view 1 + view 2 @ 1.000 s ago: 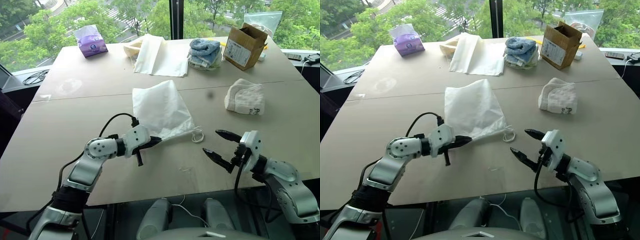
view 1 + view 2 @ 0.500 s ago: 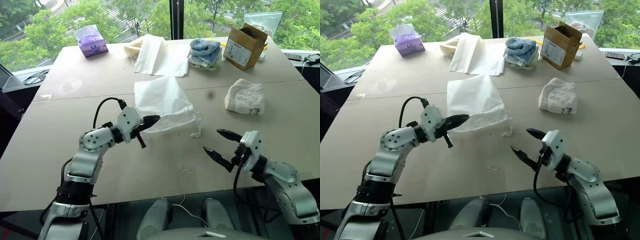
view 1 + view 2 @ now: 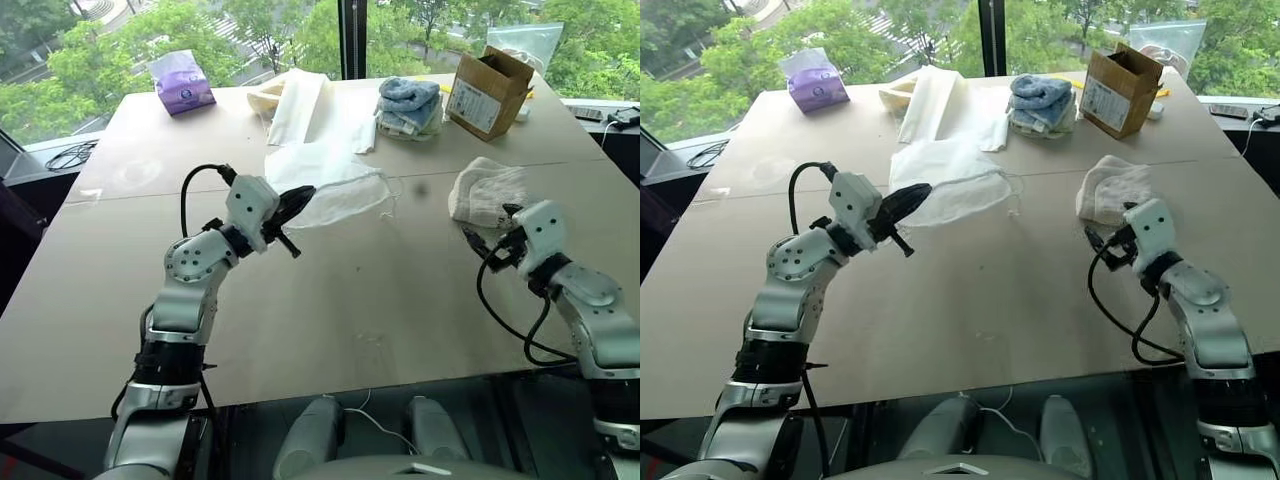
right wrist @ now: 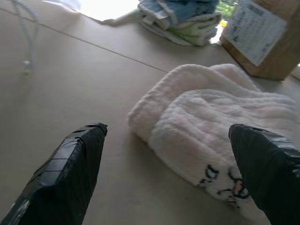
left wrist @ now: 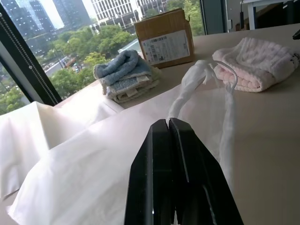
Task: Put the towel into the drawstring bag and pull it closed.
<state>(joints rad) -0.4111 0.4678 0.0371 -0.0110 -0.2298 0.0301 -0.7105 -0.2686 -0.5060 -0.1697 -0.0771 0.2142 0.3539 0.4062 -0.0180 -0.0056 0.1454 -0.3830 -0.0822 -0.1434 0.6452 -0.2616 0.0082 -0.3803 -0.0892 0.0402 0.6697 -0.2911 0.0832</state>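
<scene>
White fabric of the drawstring bag [image 3: 325, 188] is pinched in the clenched left gripper [image 3: 297, 198] and lifted above the tabletop [image 3: 330, 300], its cords [image 5: 206, 75] hanging past the fingertips. Just ahead of the right gripper [image 4: 168, 140], its fingers spread wide and holding nothing, lies the towel [image 4: 220, 126].

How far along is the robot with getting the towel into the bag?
Early. Done: the left gripper is shut on the bag, holding one edge up off the table. In hand: the right gripper, open, is at the towel, which lies on the table, not gripped. Left: grasp the towel, put it in the bag, pull the cords closed.
</scene>
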